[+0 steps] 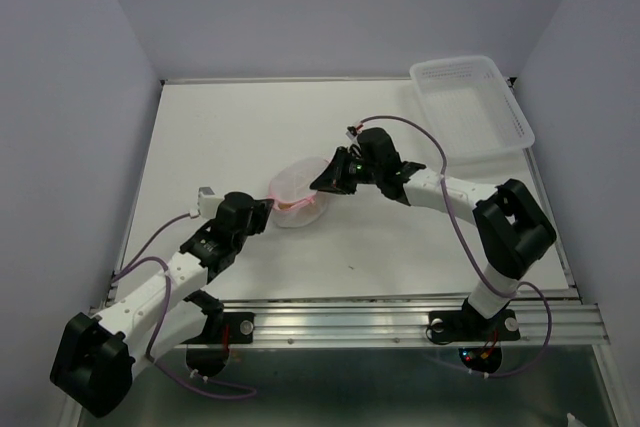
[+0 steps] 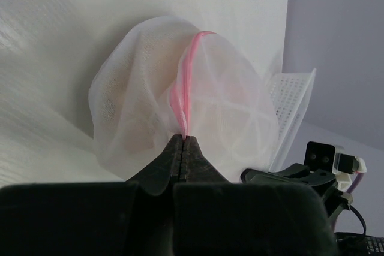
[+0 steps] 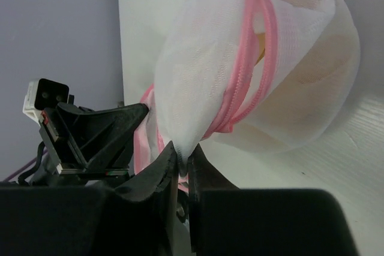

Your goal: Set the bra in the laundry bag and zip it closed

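Note:
The white mesh laundry bag [image 1: 298, 192] with its pink zipper rim [image 2: 183, 88] lies mid-table between both grippers. My left gripper [image 1: 271, 206] is shut on the pink rim at the bag's near-left end [image 2: 184, 138]. My right gripper [image 1: 319, 185] is shut on a pinch of the bag's white mesh [image 3: 183, 159] at the right side. The tan bra shows faintly through the mesh inside the bag [image 2: 132, 88] and through a gap in the rim [image 3: 261, 43]. The zipper rim [image 3: 240, 88] gapes partly open in the right wrist view.
A clear rectangular plastic basket [image 1: 470, 107] stands at the back right corner and shows behind the bag in the left wrist view [image 2: 294, 94]. The white table [image 1: 240, 137] is walled on the left, back and right. A small dark speck [image 1: 351, 267] lies near the front.

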### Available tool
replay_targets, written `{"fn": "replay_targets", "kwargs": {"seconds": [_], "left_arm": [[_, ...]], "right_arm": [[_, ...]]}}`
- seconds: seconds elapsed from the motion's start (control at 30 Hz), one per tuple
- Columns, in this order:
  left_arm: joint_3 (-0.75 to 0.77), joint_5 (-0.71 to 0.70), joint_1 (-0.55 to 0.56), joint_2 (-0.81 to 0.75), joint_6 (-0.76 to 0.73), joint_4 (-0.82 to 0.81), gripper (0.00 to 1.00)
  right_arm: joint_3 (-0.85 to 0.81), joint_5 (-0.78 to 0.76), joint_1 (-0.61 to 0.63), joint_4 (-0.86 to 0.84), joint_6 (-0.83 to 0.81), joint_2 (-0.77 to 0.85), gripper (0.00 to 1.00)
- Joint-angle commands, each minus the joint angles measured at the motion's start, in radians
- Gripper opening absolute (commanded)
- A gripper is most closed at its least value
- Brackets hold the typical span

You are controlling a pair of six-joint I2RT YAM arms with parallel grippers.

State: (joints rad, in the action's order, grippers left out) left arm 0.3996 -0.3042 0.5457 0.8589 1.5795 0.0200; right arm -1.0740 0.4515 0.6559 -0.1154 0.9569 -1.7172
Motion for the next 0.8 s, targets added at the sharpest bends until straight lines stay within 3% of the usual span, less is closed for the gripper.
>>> {"fn": "replay_targets", "kwargs": {"seconds": [0.0, 0.13, 0.23, 0.37, 0.43, 0.47, 0.63, 0.77], "left_arm": [[0.011, -0.039, 0.008, -0.024, -0.047, -0.003, 0.0], [0.042, -0.064, 0.008, -0.024, -0.084, 0.015, 0.0], [0.076, -0.114, 0.008, -0.008, -0.114, 0.055, 0.07], [0.104, -0.11, 0.008, 0.04, -0.171, 0.098, 0.35], [0.11, -0.108, 0.007, 0.057, -0.173, 0.132, 0.4], [0.113, -0.11, 0.007, 0.069, -0.17, 0.165, 0.5], [0.186, -0.105, 0.007, 0.055, -0.228, 0.268, 0.77], [0.261, -0.058, 0.008, 0.016, -0.359, 0.264, 0.83]], "right_arm": [[-0.037, -0.043, 0.007, -0.05, -0.015, 0.022, 0.01], [-0.035, -0.076, 0.007, -0.029, -0.04, 0.05, 0.01], [-0.041, -0.099, 0.007, -0.001, -0.056, 0.065, 0.01], [-0.04, -0.123, 0.007, -0.001, -0.056, 0.087, 0.01], [-0.043, -0.138, 0.007, -0.001, -0.061, 0.093, 0.01], [-0.044, -0.142, 0.007, -0.003, -0.058, 0.096, 0.01], [-0.047, -0.183, 0.016, -0.003, -0.07, 0.12, 0.01], [-0.037, -0.235, 0.016, -0.001, -0.083, 0.14, 0.01]]}}
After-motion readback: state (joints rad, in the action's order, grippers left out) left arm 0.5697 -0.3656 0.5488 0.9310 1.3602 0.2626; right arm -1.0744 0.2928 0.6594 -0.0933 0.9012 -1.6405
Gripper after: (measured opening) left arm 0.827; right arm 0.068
